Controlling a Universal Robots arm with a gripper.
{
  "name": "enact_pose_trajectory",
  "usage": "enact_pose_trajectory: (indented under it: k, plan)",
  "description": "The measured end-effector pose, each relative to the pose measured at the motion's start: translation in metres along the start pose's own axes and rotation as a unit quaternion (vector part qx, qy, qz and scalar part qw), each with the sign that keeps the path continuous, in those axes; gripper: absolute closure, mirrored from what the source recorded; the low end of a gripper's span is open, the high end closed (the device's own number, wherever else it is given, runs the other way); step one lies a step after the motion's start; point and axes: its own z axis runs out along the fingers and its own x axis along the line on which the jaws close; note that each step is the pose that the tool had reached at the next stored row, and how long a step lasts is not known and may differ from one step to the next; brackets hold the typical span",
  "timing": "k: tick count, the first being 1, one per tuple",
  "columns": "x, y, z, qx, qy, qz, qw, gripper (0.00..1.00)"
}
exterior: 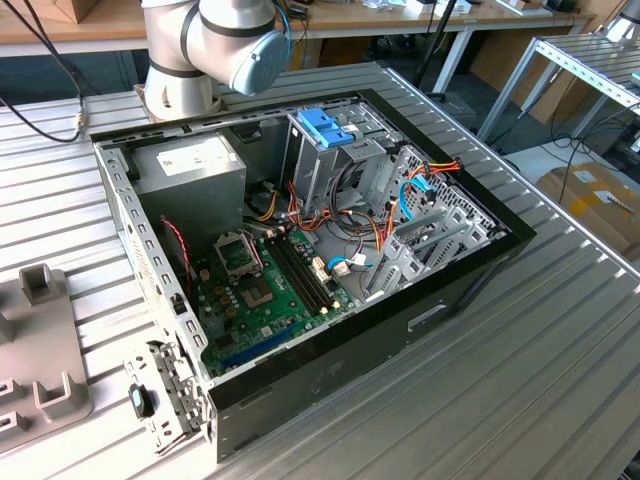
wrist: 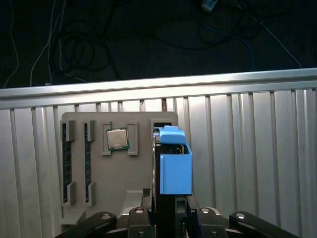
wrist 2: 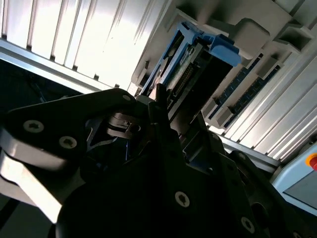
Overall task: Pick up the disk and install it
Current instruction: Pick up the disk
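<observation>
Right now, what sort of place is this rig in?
Probably a robotics lab or workshop set up for PC assembly: an open computer case on a slatted metal table, a robot arm based beside it, and workbenches behind.

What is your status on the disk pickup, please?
End effector at the disk, gripping it. Disk held above the grey holder tray, not yet in the computer case. Case open, cables beside the drive cage.
</observation>
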Motion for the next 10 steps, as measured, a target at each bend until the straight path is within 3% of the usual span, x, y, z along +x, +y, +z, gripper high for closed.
enact_pose_trajectory:
  k: [5,10]
  plan:
    - [0.0003,-0.0002,-0.0151,0.0,0.0,0.0,1.0,0.65]
    - [0.0004,-0.0004,-0.0236,0.0,0.0,0.0,1.0,0.65]
